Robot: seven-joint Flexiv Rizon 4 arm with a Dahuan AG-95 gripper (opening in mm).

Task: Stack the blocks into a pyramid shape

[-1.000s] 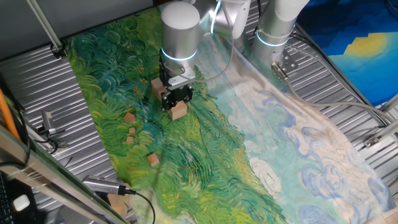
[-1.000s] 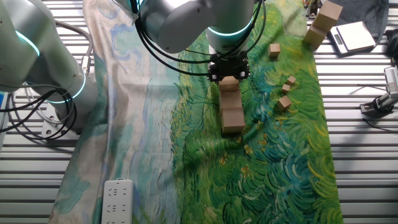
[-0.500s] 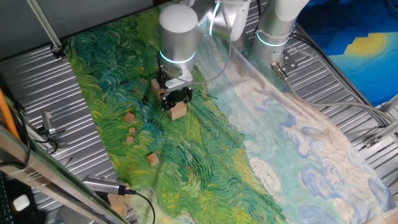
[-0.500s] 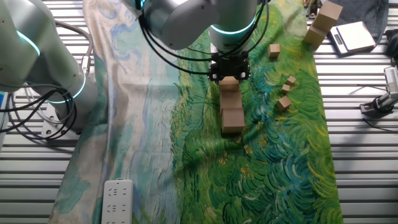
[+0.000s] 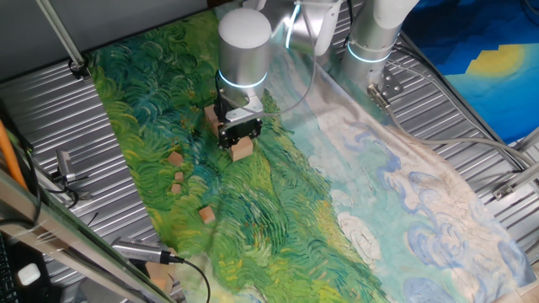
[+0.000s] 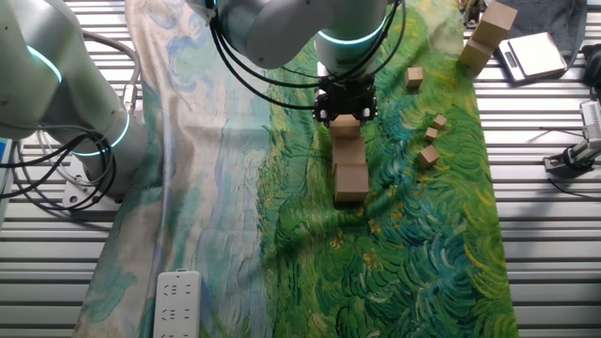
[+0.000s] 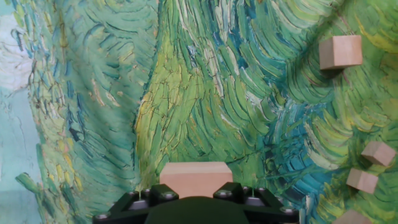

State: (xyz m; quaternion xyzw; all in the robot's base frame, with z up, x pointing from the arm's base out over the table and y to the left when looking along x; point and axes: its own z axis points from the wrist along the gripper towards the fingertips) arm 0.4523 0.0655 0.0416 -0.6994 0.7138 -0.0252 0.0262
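Tan wooden blocks lie on a green-and-blue painted cloth (image 6: 310, 263) that covers the ribbed metal worktop (image 6: 554, 244). Three larger blocks form a row: the front block (image 6: 352, 182), a middle block (image 6: 348, 150) touching it, and a third block (image 6: 346, 124) touching the middle one on its far side. The pincer (image 6: 346, 113) stands upright over that third block with a finger on either side; whether it is clamped on the cube or merely around it cannot be told. In the hand view the same cube (image 7: 196, 178) shows just above the dark pincer body.

Four smaller cubes sit apart from the row, on the side away from the arm's base: one cube (image 6: 414, 76) farthest back, a pair (image 6: 439, 122) and (image 6: 432, 134) just beside each other, and a fourth (image 6: 428, 157) nearest the front block. Two more tan blocks (image 6: 488, 34) lie off the cloth's far corner, beside a grey device (image 6: 532, 54). A white power strip (image 6: 177, 302) rests at the cloth's near edge
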